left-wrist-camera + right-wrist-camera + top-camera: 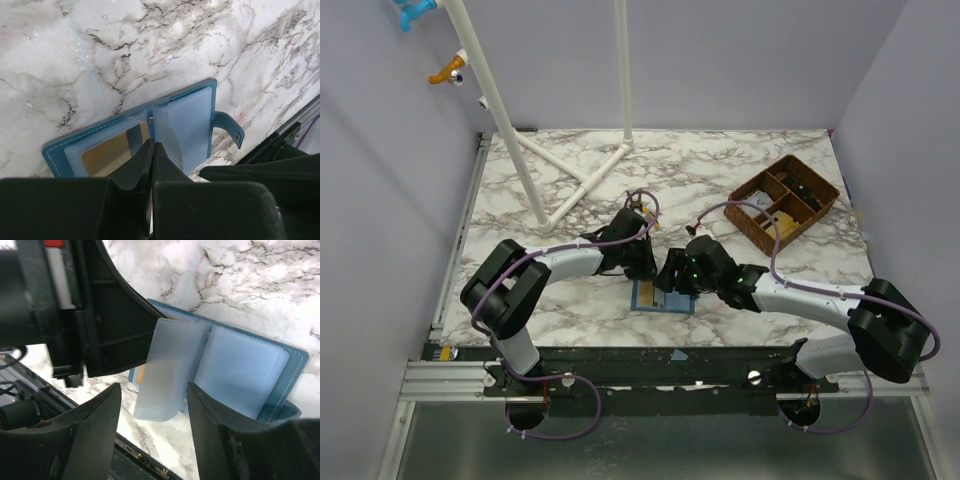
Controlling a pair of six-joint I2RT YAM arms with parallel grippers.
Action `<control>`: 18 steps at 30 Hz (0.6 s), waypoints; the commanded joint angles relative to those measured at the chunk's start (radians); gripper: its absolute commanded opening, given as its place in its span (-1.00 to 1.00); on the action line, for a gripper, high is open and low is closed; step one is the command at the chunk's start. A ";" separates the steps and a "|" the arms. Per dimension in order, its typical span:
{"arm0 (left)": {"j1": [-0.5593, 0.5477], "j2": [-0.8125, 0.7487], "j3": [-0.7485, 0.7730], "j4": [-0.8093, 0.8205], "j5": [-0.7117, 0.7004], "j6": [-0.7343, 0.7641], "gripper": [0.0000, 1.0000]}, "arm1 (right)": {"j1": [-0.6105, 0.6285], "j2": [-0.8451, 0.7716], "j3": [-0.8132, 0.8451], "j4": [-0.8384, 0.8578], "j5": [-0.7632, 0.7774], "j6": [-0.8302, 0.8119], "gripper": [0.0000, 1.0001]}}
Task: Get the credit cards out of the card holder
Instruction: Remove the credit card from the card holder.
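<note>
- Lying open on the marble table, the blue card holder sits between the two arms, near the table's front edge. Its snap strap hangs loose at one side.
- Left gripper: jaws pressed together with nothing visible between them. The tips rest on the holder beside its spine, apparently pinning it flat.
- Right gripper: jaws spread, with one pale plastic sleeve standing up between them. Neither finger seems to touch it.
- A gold card shows through the sleeve on the left gripper's side. Whether the raised sleeve holds a card, I cannot tell.
- Step in hand, as I judge it: getting a grip on a card while the holder is pinned.
- To do it well, the left claw should press firmly downward, since the holder looks light and would likely slide or lift.
- The right claw would need to close on a card's edge, not on the floppy sleeve alone. It should then draw slowly along the sleeve's opening, so the plastic does not drag the whole holder.
</note>
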 commanded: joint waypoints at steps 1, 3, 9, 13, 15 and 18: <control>-0.017 0.002 0.025 0.026 0.042 -0.006 -1.00 | -0.004 -0.082 0.040 -0.137 0.065 -0.007 0.20; -0.024 -0.002 0.027 0.026 0.054 -0.012 -1.00 | -0.004 -0.119 0.039 -0.171 0.085 -0.001 0.24; -0.048 0.009 0.040 0.046 0.090 -0.040 -1.00 | -0.004 -0.252 0.046 -0.271 0.148 0.017 0.54; -0.065 0.048 0.065 0.048 0.099 -0.049 -1.00 | -0.004 -0.315 0.042 -0.312 0.182 0.033 0.75; -0.071 0.069 0.074 0.053 0.103 -0.057 -1.00 | -0.004 -0.333 0.037 -0.323 0.191 0.041 0.81; -0.076 0.100 0.081 0.060 0.100 -0.072 -1.00 | -0.004 -0.347 0.032 -0.336 0.197 0.049 0.82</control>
